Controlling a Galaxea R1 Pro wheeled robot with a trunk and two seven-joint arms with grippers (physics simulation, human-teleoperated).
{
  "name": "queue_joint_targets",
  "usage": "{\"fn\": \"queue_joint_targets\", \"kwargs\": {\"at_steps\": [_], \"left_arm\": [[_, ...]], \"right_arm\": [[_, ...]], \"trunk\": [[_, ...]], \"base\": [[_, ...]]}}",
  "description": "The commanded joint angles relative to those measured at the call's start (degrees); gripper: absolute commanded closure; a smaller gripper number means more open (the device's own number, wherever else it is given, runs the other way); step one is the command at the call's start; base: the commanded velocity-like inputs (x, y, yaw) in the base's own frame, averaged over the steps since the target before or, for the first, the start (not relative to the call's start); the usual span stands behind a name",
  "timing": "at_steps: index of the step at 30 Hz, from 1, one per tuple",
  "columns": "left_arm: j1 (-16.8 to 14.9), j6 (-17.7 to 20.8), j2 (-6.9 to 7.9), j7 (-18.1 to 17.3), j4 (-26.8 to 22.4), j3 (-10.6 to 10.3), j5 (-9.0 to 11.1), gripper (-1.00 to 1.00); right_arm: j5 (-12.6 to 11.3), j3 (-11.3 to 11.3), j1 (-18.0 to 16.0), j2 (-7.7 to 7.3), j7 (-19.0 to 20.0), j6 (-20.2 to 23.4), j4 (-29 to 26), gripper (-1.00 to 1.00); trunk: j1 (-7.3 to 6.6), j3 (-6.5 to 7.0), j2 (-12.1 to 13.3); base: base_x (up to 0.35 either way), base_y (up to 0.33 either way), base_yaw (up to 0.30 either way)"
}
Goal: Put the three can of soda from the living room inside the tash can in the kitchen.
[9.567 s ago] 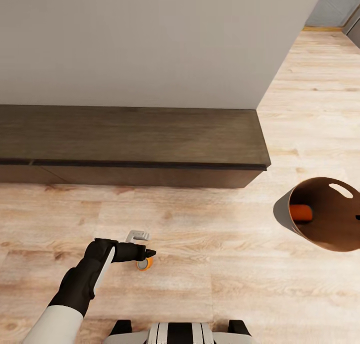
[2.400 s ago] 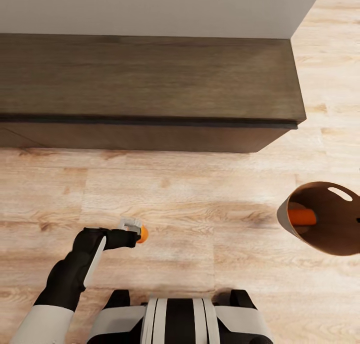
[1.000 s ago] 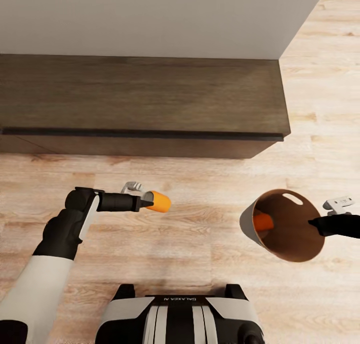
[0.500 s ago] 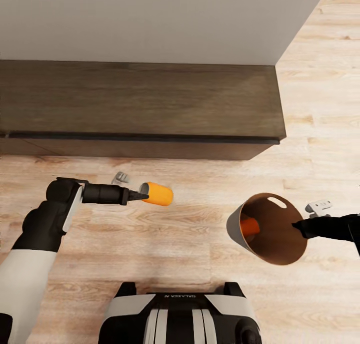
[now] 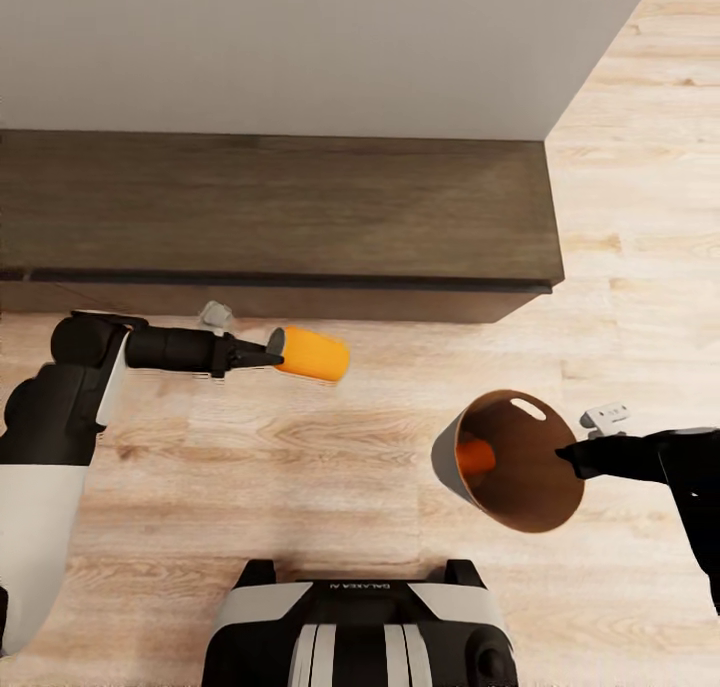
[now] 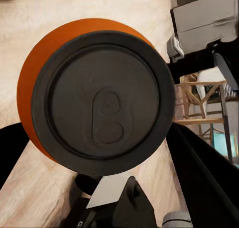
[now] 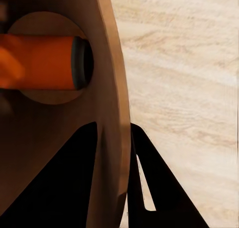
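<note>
My left gripper (image 5: 272, 355) is shut on an orange soda can (image 5: 312, 354), held sideways above the wood floor just in front of the long dark cabinet (image 5: 270, 217). The left wrist view looks straight at that can's dark end (image 6: 102, 101). To the right, my right gripper (image 5: 563, 456) is shut on the rim of the tilted trash can (image 5: 530, 467), grey outside and coppery-brown inside. A second orange can (image 5: 476, 457) lies inside it, also seen as the orange can (image 7: 40, 61) against the bin's bottom, with the rim (image 7: 112, 138) between my dark fingers. The dark blue can is out of view.
A pale wall (image 5: 300, 47) rises behind the cabinet. Light wood floor (image 5: 620, 217) runs on past the cabinet's right end. My own base (image 5: 360, 627) sits at the lower edge of the head view.
My left arm has lifted the orange can off the floor and raised it toward the cabinet. The right arm has brought the trash can leftward, closer to the can.
</note>
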Motion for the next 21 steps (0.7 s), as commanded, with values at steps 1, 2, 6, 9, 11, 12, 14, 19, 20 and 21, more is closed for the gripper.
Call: {"fn": "queue_joint_targets", "kwargs": {"at_steps": [1, 2, 6, 9, 11, 12, 14, 19, 20, 21], "left_arm": [[-0.55, 0.0, -0.16, -0.65, 0.34, 0.06, -0.07, 1.0], [-0.76, 0.0, -0.23, -0.97, 0.46, 0.07, -0.07, 1.0], [-1.93, 0.0, -0.57, -4.71, 1.32, 0.15, -0.01, 1.0], [-2.83, 0.0, -0.73, -5.8, 1.63, 0.11, -0.02, 1.0], [-3.11, 0.0, -1.35, -5.93, 1.71, 0.1, -0.03, 1.0], [-3.18, 0.0, -1.76, -5.93, 1.73, 0.08, -0.03, 1.0], [-3.3, 0.0, -3.81, -5.93, 1.77, -0.14, -0.14, 1.0], [-3.4, 0.0, -7.88, -5.93, 1.7, -2.14, -0.39, 1.0], [-3.41, 0.0, -8.08, -5.93, 1.67, -2.28, -0.41, 1.0], [-3.42, 0.0, -8.34, -5.93, 1.54, -2.5, -0.43, 1.0]], "right_arm": [[-0.33, 0.04, -0.08, 0.72, 0.21, 0.54, 0.1, 1.0], [-0.03, 0.1, -0.09, 1.1, 0.21, 0.54, 0.19, 1.0], [3.07, 1.54, -0.49, 3.3, 0.2, 0.54, 0.62, 1.0], [3.97, 1.93, -1.08, 4.25, 0.2, 0.54, 0.73, 1.0], [4.23, 2.18, -1.22, 4.71, 0.2, 0.54, 0.79, 1.0], [4.29, 2.28, -1.25, 4.8, 0.2, 0.54, 0.83, 1.0], [4.42, 2.54, -1.35, 4.99, 0.17, 0.54, 0.95, 1.0], [6.3, 2.77, -1.62, 5.36, 0.15, 0.54, 1.86, 1.0], [6.52, 2.8, -1.64, 5.47, 0.14, 0.54, 1.99, 1.0], [6.86, 2.83, -1.72, 5.68, 0.13, 0.54, 2.21, 1.0]], "trunk": [[-0.23, 0.19, 0.42], [-0.45, 0.37, 0.82], [-1.33, 1.08, 2.42], [-1.98, 1.62, 3.62], [-2.42, 1.98, 4.43], [-2.64, 2.16, 4.83], [-3.08, 2.52, 5.63], [-4.18, 3.42, 7.63], [-4.4, 3.6, 8.04], [-4.62, 3.78, 8.44]], "base": [[0.0, 0.0, 0.0], [0.0, 0.0, 0.0], [0.0, 0.0, 0.0], [0.0, 0.0, 0.0], [0.0, 0.0, 0.0], [0.0, 0.0, 0.0], [0.0, 0.0, 0.0], [0.0, 0.0, 0.0], [0.0, 0.0, 0.0], [0.0, 0.0, 0.0]]}}
